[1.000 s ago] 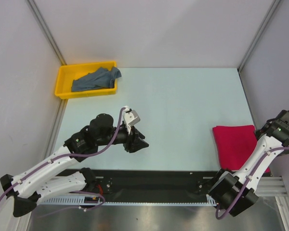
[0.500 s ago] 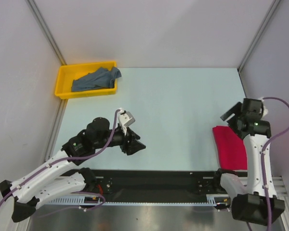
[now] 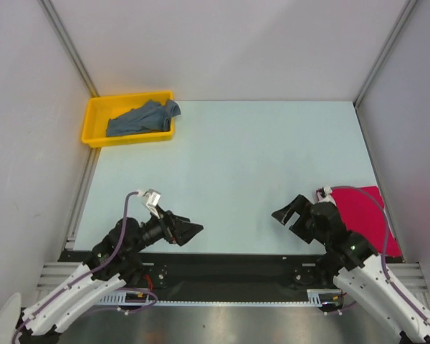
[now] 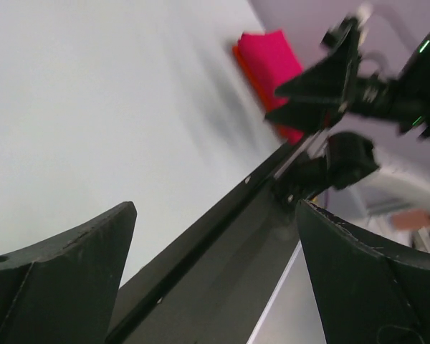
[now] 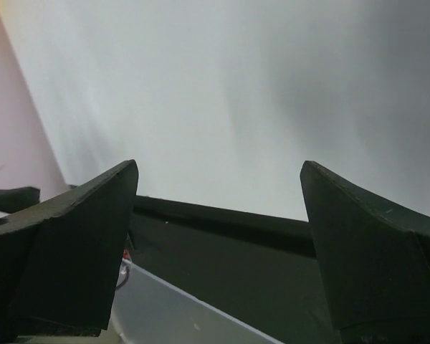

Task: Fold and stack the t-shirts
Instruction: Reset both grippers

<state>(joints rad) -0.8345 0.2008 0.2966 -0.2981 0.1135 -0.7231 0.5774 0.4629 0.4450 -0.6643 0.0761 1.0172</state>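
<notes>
Both the left gripper and the right gripper gape empty, far from the yellow plastic tray, where the crumpled grey-blue cloth t-shirt spills over the rim, diagonally opposite the folded crimson-pink t-shirt; pinching that cloth could drag the tray along.

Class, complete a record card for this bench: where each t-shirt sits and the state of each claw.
grey-blue t-shirt: crumpled, in yellow tray
crimson-pink t-shirt: folded, right near corner of table
orange-red t-shirt: under the crimson-pink one, only its edge showing
left claw: open, empty
right claw: open, empty
</notes>
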